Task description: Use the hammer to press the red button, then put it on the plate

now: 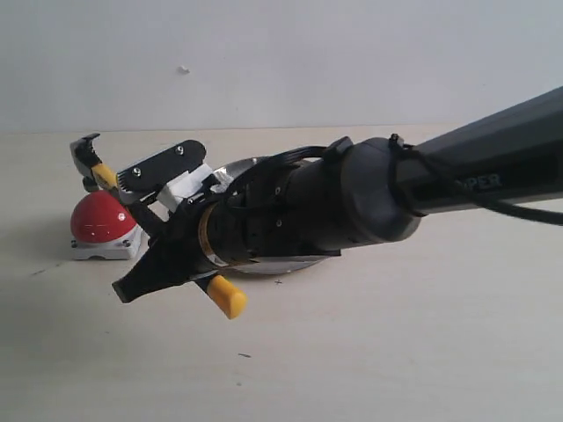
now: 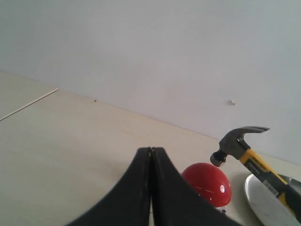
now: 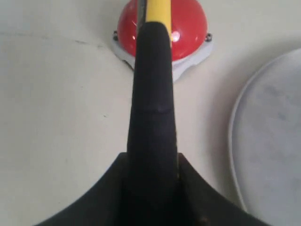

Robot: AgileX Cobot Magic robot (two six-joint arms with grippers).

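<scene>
My right gripper is shut on the black handle of the hammer, whose yellow butt end sticks out toward the front. The dark steel head hovers just over the red button, at its far side; I cannot tell if they touch. In the right wrist view the handle runs from the gripper over the red button. The silver plate lies mostly hidden behind that arm. From the left wrist view, the left gripper is shut and empty, short of the red button, hammer and plate.
The pale wooden table extends to the front and right of the arm. A plain light wall stands behind the table. The right forearm spans the scene from the right edge, above the plate.
</scene>
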